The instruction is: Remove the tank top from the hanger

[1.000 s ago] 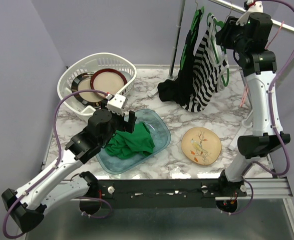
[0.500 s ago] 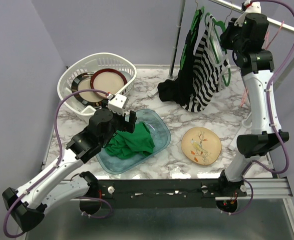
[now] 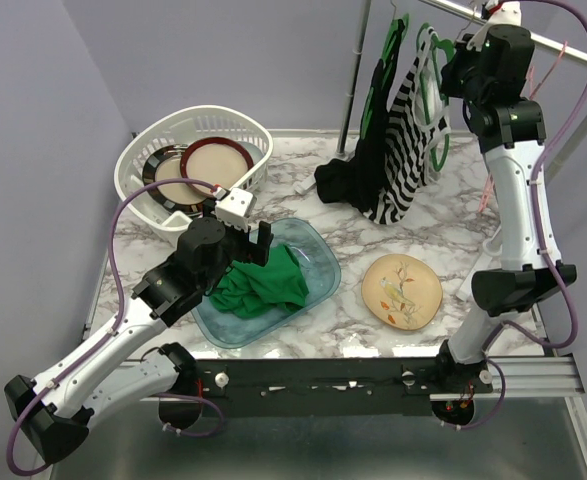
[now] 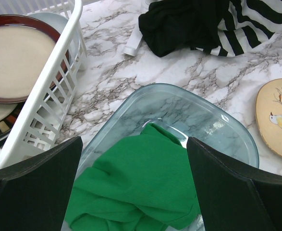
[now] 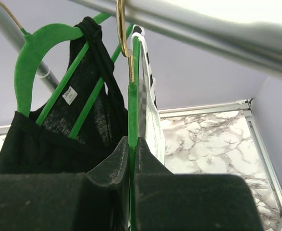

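A black-and-white striped tank top (image 3: 405, 150) hangs on a green hanger (image 5: 132, 110) whose brass hook sits over the metal rail (image 5: 203, 29). My right gripper (image 5: 132, 140) is up at the rail, shut on that hanger's green edge just below the hook; in the top view the right gripper (image 3: 451, 62) sits at the hanger's top. The striped tank top (image 5: 149, 115) shows as a pale strip right of the fingers. A black tank top (image 5: 88, 120) hangs on a second green hanger (image 5: 40, 43) to the left. My left gripper (image 4: 133, 142) stands wide open, holding nothing.
Under the left gripper (image 3: 258, 245) a green cloth (image 4: 136, 187) lies in a glass dish (image 4: 227, 120). A white basket (image 3: 138, 165) with plates stands at the back left. A bird-painted plate (image 3: 403, 290) lies front right. The hanging tops' lower ends rest on the marble table (image 3: 303, 200).
My right gripper has closed onto the green hanger. The left arm has not moved.
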`<action>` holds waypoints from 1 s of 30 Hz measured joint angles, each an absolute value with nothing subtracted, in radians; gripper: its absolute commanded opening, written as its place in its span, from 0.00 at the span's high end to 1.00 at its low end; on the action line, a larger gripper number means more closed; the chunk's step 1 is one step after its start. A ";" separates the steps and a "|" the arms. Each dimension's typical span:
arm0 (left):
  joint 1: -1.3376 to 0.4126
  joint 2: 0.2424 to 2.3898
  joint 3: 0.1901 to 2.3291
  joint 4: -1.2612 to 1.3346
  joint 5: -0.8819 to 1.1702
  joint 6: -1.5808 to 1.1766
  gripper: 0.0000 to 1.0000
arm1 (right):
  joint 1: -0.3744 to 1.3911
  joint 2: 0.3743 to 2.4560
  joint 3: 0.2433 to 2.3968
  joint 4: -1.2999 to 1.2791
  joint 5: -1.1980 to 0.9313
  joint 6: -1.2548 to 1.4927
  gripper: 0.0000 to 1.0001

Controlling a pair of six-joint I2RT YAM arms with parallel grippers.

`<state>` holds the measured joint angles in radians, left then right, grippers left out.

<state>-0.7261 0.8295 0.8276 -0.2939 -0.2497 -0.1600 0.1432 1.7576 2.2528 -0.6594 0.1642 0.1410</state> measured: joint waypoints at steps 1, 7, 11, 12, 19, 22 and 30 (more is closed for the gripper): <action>-0.726 0.830 0.828 -0.294 -0.250 -0.160 0.01 | 0.143 1.756 2.255 -0.659 0.167 0.140 0.99; -0.726 0.830 0.828 -0.294 -0.250 -0.160 0.01 | 0.143 1.730 2.257 -0.659 0.168 0.124 0.99; -0.726 0.830 0.828 -0.294 -0.250 -0.157 0.01 | 0.143 1.720 2.274 -0.659 0.168 0.111 0.99; -0.726 0.830 0.828 -0.294 -0.250 -0.157 0.01 | 0.143 1.715 2.275 -0.658 0.168 0.110 0.99; -0.726 0.836 0.828 -0.294 -0.250 -0.156 0.01 | 0.145 1.689 2.275 -0.672 0.168 0.104 0.99; -0.726 0.841 0.828 -0.295 -0.250 -0.156 0.01 | 0.145 1.670 2.275 -0.701 0.171 0.104 0.99; -0.726 0.847 0.828 -0.298 -0.221 -0.149 0.01 | 0.145 1.526 2.178 -0.814 0.198 0.169 0.99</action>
<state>-0.7261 0.8471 0.8280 -0.2977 -0.2207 -0.1493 0.1448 1.5257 2.1780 -0.8143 0.1978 0.1692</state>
